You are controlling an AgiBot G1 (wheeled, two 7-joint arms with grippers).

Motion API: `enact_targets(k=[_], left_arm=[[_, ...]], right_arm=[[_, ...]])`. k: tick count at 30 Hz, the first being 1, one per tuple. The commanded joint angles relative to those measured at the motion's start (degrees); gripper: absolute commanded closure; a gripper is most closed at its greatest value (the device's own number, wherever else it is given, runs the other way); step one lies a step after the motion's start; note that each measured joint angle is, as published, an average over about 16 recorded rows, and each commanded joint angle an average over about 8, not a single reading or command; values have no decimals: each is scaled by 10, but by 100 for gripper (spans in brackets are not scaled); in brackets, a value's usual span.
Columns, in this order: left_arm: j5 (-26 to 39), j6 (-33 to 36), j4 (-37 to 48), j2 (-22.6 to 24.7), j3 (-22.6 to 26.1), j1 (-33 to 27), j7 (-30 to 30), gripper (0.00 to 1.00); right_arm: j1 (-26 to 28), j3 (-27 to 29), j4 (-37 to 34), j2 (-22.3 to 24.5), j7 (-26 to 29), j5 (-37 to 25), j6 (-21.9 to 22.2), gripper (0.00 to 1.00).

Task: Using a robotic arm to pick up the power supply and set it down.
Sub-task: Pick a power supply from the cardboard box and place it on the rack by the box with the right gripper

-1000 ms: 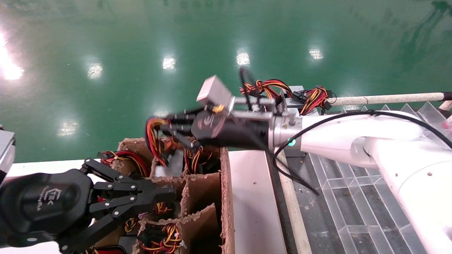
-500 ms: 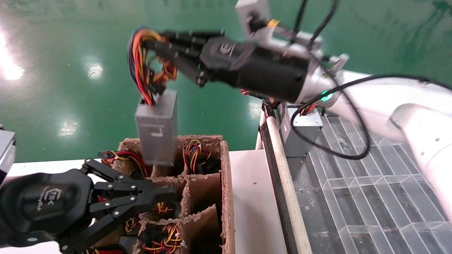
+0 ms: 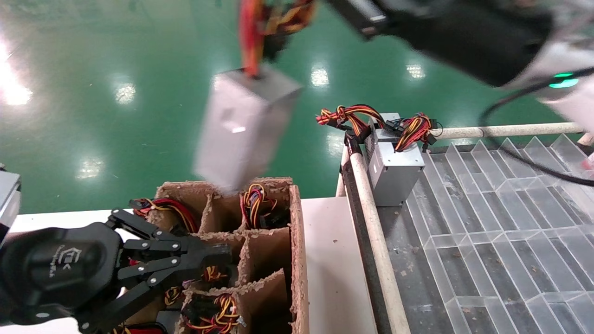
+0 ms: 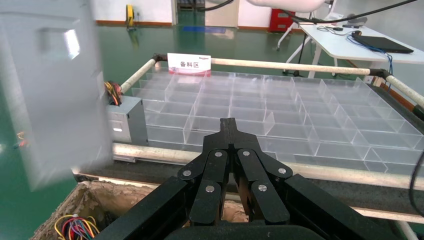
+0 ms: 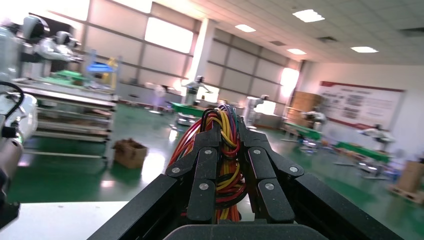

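Sitting at the left, the brown cardboard box [image 3: 260,241] is split into small pockets. Some pockets hold bunches of red, yellow and black wires [image 3: 253,204], and the pocket under the hanging box shows only cardboard walls.

The left gripper [image 3: 218,260] rests low over the cardboard box, near its front pockets. Its black fingers [image 4: 230,135] are pressed together with nothing between them.

Up in the air above the back pockets hangs the power supply [image 3: 241,130], a grey metal box, tilted and touching nothing below it. It dangles from its wire bundle [image 5: 222,150] of red, orange, yellow, blue and black wires.

The right gripper [image 5: 227,131] is high up, at the top of the head view, and its arm [image 3: 468,32] reaches in from the right. Its fingers pinch the wire bundle tight.

To the right lies a clear plastic tray [image 3: 510,232] with many small cells. At its far left corner stands another grey box [image 3: 397,169] with red, yellow and black wires on top.
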Motion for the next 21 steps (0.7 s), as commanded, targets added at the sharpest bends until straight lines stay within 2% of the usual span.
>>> enact_targets(k=[1, 6, 11, 17, 21], left_arm=[[0, 0, 0, 0, 0, 0, 0, 100], [0, 0, 0, 0, 0, 0, 0, 100], [0, 0, 0, 0, 0, 0, 0, 100], [0, 0, 0, 0, 0, 0, 0, 100], [0, 0, 0, 0, 0, 0, 0, 100]], right_arm=[[0, 3, 9, 24, 3, 6, 0, 100], [-34, 11, 60, 112, 25, 21, 7, 100], [-99, 27, 111, 191, 44, 48, 26, 100], [-200, 51, 177, 248, 59, 96, 64, 100], [-260, 65, 240, 275, 62, 123, 107, 100]])
